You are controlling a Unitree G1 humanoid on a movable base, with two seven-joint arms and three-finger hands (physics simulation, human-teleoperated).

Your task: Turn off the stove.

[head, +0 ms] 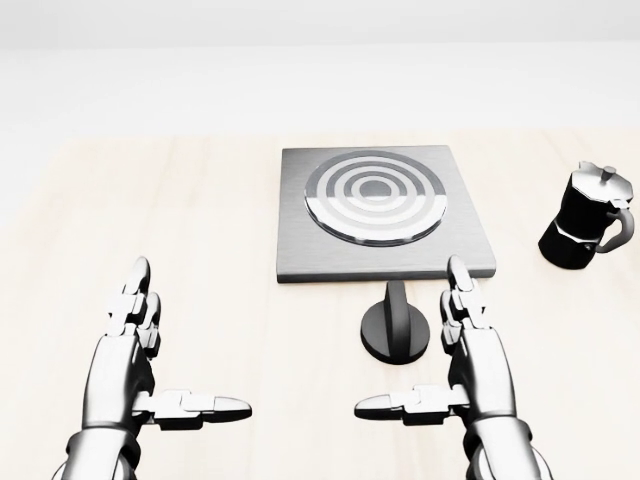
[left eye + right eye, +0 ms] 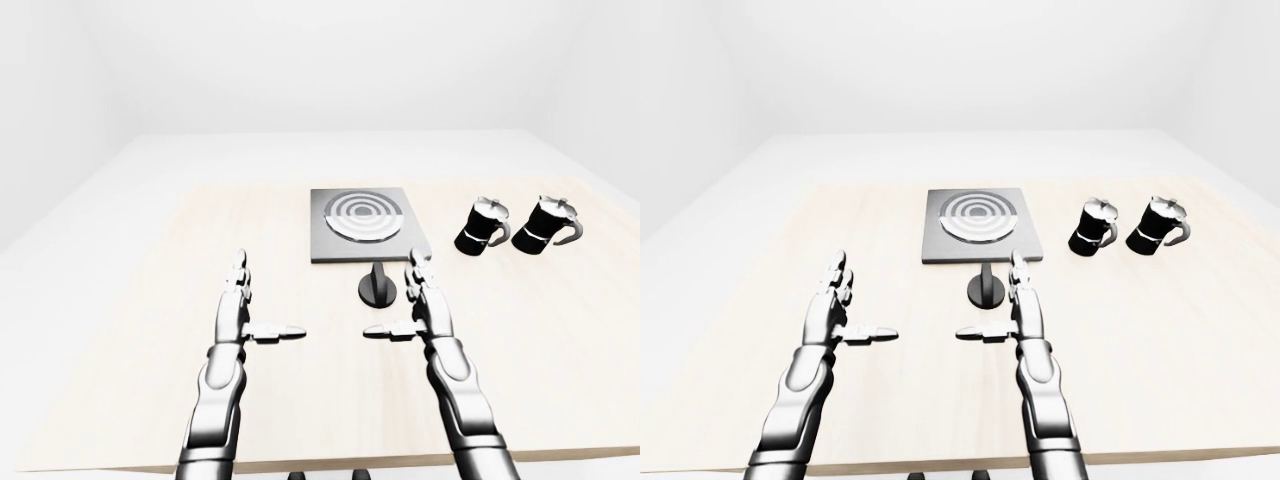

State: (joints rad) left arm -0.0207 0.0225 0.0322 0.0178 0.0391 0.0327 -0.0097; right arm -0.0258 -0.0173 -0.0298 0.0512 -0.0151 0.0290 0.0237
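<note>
pale wooden table [image 2: 150,300] | two black moka pots [image 2: 483,225] [image 2: 546,223], side by side

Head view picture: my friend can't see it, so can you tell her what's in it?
Two shiny robot hands, the left hand and the right hand, hang open over a pale wooden table. Just beyond the right hand stands a black stove knob, below a grey stove with a ringed burner. A black coffee pot sits at the right.
</note>
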